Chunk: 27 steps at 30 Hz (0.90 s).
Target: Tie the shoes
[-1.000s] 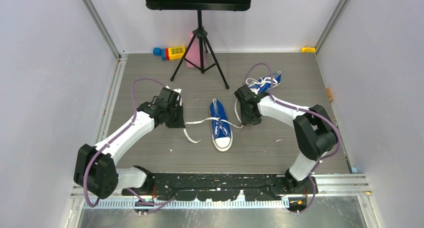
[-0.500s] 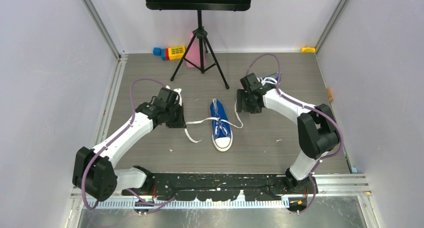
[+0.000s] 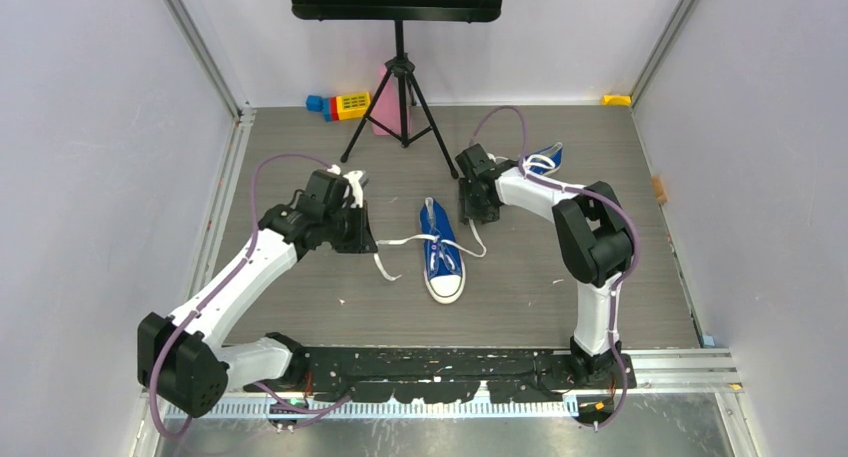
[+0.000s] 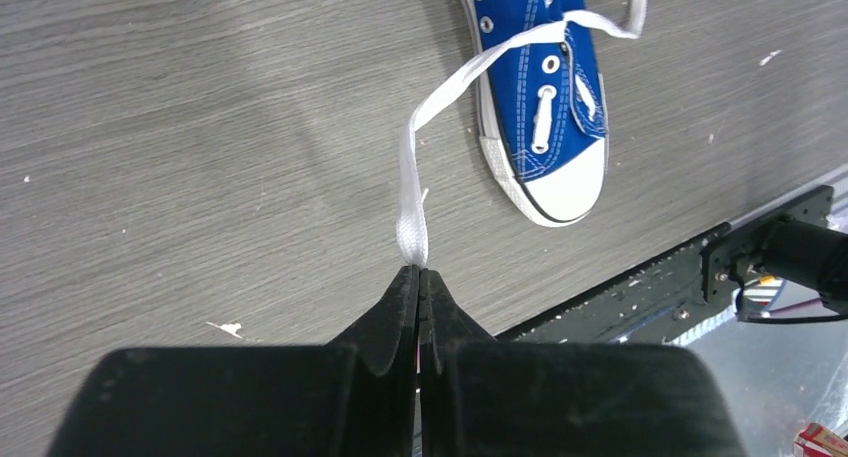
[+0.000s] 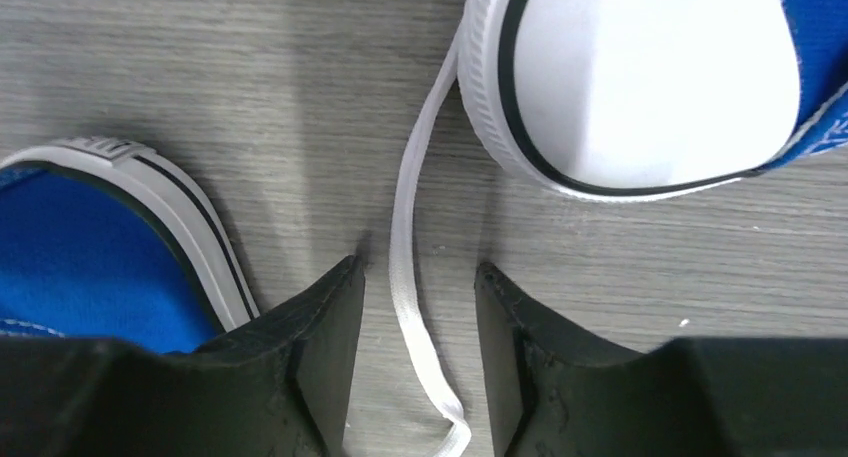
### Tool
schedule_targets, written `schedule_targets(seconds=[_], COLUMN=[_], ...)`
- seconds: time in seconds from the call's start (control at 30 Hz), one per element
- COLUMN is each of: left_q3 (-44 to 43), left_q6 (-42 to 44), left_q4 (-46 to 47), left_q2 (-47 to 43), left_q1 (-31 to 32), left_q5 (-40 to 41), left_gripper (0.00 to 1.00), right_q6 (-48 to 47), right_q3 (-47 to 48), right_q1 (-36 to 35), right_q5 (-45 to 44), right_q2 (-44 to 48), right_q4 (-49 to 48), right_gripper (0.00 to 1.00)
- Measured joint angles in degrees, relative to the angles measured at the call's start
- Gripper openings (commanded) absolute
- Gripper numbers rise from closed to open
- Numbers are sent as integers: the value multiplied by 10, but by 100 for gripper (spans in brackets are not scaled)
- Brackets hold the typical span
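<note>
One blue shoe (image 3: 441, 253) lies mid-floor, white toe toward the arms, also visible in the left wrist view as the shoe (image 4: 541, 87). My left gripper (image 3: 360, 239) is left of it, shut on the end of its white lace (image 4: 418, 167), which curves slackly down from the fingertips (image 4: 404, 287) to the eyelets. The other shoe (image 3: 541, 161) lies behind, partly hidden by the right arm. My right gripper (image 5: 420, 277) is open, low over the floor between the near shoe's heel (image 5: 80, 247) and the other shoe's toe cap (image 5: 650, 87). A loose lace (image 5: 402, 267) lies between its fingers, not pinched.
A black music stand's tripod (image 3: 400, 107) stands at the back centre, with coloured toy blocks (image 3: 340, 105) and a pink item beside it. Pale walls close in both sides. The arms' black base rail (image 3: 440, 372) runs along the near edge.
The right gripper has swung left and toward the back, from beside the near shoe to just right of its heel. The left gripper has lifted slightly, still shut on the lace.
</note>
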<state>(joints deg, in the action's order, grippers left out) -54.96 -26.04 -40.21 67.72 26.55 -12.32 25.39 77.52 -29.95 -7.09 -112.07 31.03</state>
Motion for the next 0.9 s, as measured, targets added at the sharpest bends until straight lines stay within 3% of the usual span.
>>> schedule_targets(seconds=[0.2, 0.37, 0.53, 0.9], left_q3=[-39, -43, -42, -43], left_q6=[3, -19, -52, -131], left_q4=[-22, -16, 9, 136], left_q2=[-15, -17, -16, 73], left_q1=[0, 11, 58, 192], left_q5=[-38, -99, -122, -83], left_gripper=[0, 0, 0, 0], right_q6=[-5, -2, -3, -9], right_q3=[14, 8, -18, -24], right_q1=[-6, -7, -7, -7], right_q5=[-9, -9, -6, 27], right_q2=[-16, -8, 57, 226], right_q4=[7, 0, -5, -25], right_gripper=[1, 0, 0, 0])
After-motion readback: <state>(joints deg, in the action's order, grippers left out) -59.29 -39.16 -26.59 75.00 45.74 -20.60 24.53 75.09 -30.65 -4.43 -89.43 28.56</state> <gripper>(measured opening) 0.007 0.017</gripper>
